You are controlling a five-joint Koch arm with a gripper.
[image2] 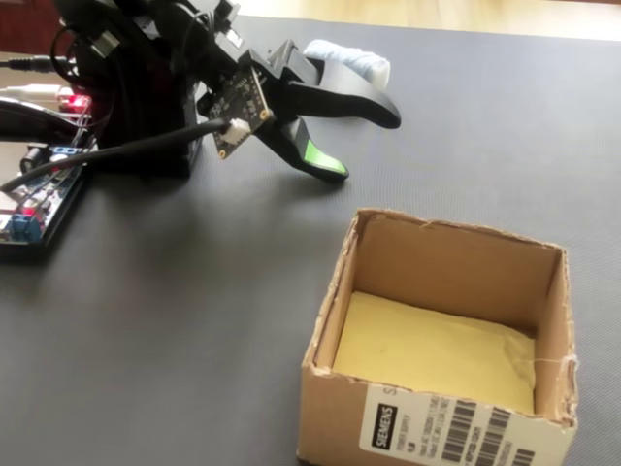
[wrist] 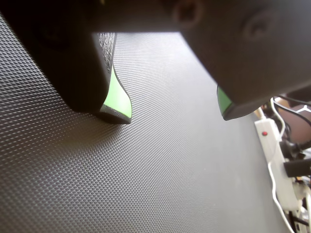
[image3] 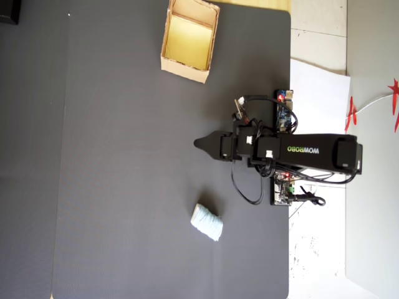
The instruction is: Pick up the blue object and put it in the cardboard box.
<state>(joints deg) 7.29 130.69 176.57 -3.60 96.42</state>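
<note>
The blue object (image3: 206,222), a pale light-blue soft roll, lies on the dark mat in the overhead view, well apart from the arm. In the fixed view the blue object (image2: 351,60) peeks out behind the gripper's upper jaw. The tan cardboard box (image2: 335,417) with a yellowish inside stands in front in the fixed view, and the cardboard box (image3: 184,70) sits at the top in the overhead view. My gripper (wrist: 172,115) is open just above the mat, its green-padded jaws wide apart with nothing between them. My gripper (image2: 367,146) (image3: 198,143) hangs between the box and the blue object.
The arm's base and circuit boards (image2: 29,209) (image3: 283,112) sit at the mat's edge. A white power strip with cables (wrist: 274,155) lies off the mat at the right in the wrist view. The black textured mat (image3: 124,187) covers the table.
</note>
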